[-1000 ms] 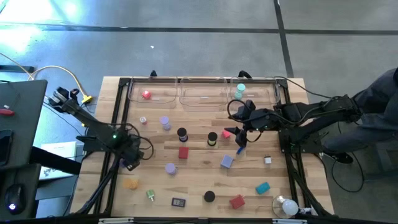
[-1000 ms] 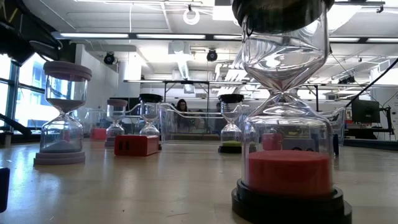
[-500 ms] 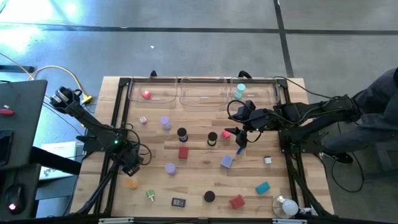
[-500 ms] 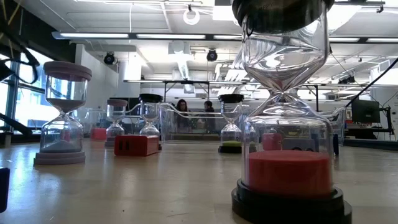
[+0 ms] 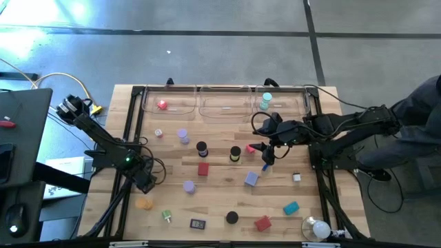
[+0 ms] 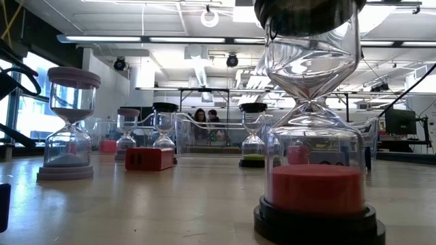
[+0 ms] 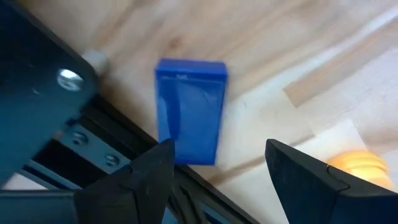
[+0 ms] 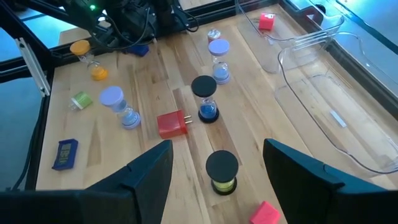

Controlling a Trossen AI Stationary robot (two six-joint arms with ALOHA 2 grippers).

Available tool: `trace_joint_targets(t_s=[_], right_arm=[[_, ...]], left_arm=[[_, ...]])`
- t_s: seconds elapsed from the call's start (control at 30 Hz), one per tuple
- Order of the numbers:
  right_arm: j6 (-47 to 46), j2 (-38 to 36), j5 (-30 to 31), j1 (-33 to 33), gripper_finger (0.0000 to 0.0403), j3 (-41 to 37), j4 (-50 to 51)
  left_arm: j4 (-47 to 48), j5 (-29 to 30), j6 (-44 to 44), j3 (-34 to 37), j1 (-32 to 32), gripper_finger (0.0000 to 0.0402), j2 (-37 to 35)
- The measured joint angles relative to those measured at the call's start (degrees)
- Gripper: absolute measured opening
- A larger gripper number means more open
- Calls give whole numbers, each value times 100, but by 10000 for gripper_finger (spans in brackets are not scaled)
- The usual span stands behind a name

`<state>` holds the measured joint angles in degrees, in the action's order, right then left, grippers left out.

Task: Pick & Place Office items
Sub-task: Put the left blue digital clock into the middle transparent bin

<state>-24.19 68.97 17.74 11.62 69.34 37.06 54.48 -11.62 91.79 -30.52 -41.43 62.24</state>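
Two pincers are standing open and empty: my left gripper (image 7: 211, 177) is hovering over a blue block (image 7: 189, 111) at the table's nine o'clock, my right gripper (image 5: 265, 153) near centre. I am judging the task barely begun: only a red piece (image 5: 162, 105) and a teal-capped hourglass (image 5: 265, 101) are lying in the clear trays (image 5: 224, 110) at twelve o'clock.

No text, label, brand or number could be read in any view. The blue block (image 7: 189, 111) beside the left claw (image 7: 214, 180) carried faint embossed marks on its top edge, too blurred to make out. The small dark item (image 5: 198, 223) on the tabletop (image 5: 220, 200) showed a pale face, also unreadable.
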Motion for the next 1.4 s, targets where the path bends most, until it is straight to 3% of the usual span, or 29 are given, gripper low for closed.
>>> trace_joint_targets(t_s=[0.43, 0.8, 1.4], right_arm=[[-14, 0, 29, 0, 239, 0, -147], [-71, 0, 27, 0, 239, 0, -180], [-259, -2, 9, 0, 239, 0, -177]], left_arm=[[148, 272, 79, -14, 0, 242, 55], [136, 278, -55, 0, 0, 242, 674], [-418, 443, -540, 9, 0, 242, 905]])
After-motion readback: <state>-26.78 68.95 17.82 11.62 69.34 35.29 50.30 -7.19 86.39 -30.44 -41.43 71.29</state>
